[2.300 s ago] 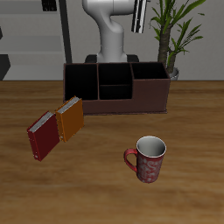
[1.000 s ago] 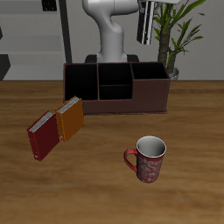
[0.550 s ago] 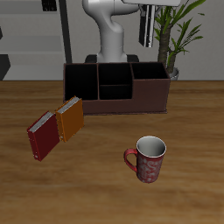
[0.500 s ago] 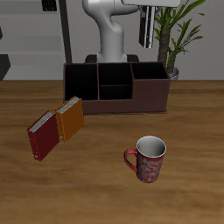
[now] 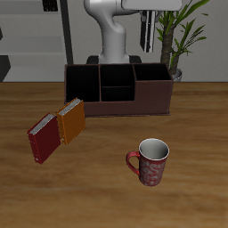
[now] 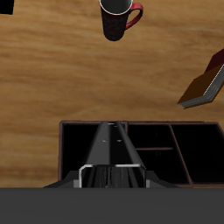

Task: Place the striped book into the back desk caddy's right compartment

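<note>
"Where's the striped book [image 5: 148, 28]?"

"High over the table [image 5: 107, 191], above the back desk caddy [image 5: 116, 103] at the far side. It's pinched upright in the end effector [image 5: 147, 12], which is closed on it."

"And going in?"

"I'd centre it over the right compartment [image 5: 151, 75], keep it vertical, and lower it clear of the walls."

The striped book [image 5: 149, 30] shows black-and-white stripes. The back desk caddy [image 5: 118, 89] is dark brown, the mug [image 5: 150, 162] red-patterned outside and whitish inside, one book [image 5: 44, 138] dark red, the other [image 5: 72, 121] orange, and the table [image 5: 107, 187] brown wood grain.
</note>
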